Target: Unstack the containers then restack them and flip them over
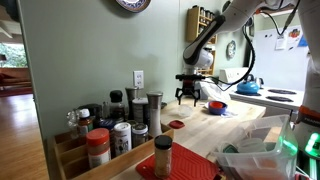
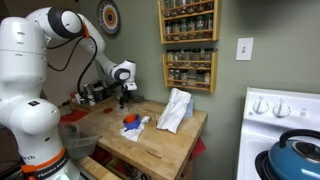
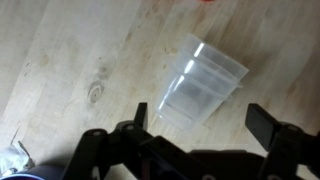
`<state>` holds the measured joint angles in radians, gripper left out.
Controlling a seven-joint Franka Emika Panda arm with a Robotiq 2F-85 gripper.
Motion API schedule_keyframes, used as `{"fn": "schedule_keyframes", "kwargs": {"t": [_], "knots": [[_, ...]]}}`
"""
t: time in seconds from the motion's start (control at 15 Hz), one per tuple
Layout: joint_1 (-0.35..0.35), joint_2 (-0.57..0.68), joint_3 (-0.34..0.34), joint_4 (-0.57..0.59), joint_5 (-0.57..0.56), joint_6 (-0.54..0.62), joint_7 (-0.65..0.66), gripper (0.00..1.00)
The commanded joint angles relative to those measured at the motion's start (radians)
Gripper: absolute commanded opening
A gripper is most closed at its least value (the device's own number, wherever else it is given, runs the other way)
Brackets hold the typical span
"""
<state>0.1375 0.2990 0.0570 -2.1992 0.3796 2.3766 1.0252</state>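
Overhead, the claw (image 3: 200, 128) hangs empty with jaws spread wide above the stacked containers (image 3: 203, 82), which lie on their side on the wooden counter (image 3: 70, 60). Thin clear plastic, they look light, slick and easily squashed, so a gentle pinch across the walls seems best. Their long axis runs diagonally in the wrist view, narrow bases nearest the claw, mouths pointing away up-right.

Sage-green wall (image 2: 140, 40), wooden spice shelf (image 2: 188, 42)

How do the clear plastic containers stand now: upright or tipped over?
Tipped over. In the wrist view the nested containers lie along the wooden counter, side wall facing up, rims pointing sideways.
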Motion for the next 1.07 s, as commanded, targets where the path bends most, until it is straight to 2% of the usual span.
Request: {"fn": "schedule_keyframes", "kwargs": {"t": [0.0,0.4,0.47,0.53,0.67,0.87,1.0], "knots": [[-0.013,-0.028,0.016,-0.083,0.09,0.059,0.007,1.0],[-0.015,0.006,0.047,-0.074,0.263,0.086,-0.01,1.0],[-0.013,0.01,0.049,-0.072,0.282,0.091,-0.014,0.77],[-0.011,0.013,0.051,-0.069,0.298,0.093,-0.018,0.74],[-0.004,0.017,0.048,-0.063,0.305,0.091,-0.009,0.58],[0.018,0.019,0.031,-0.047,0.243,0.068,0.051,0.56],[0.05,0.018,0.008,-0.03,0.128,0.047,0.154,0.56]]}}
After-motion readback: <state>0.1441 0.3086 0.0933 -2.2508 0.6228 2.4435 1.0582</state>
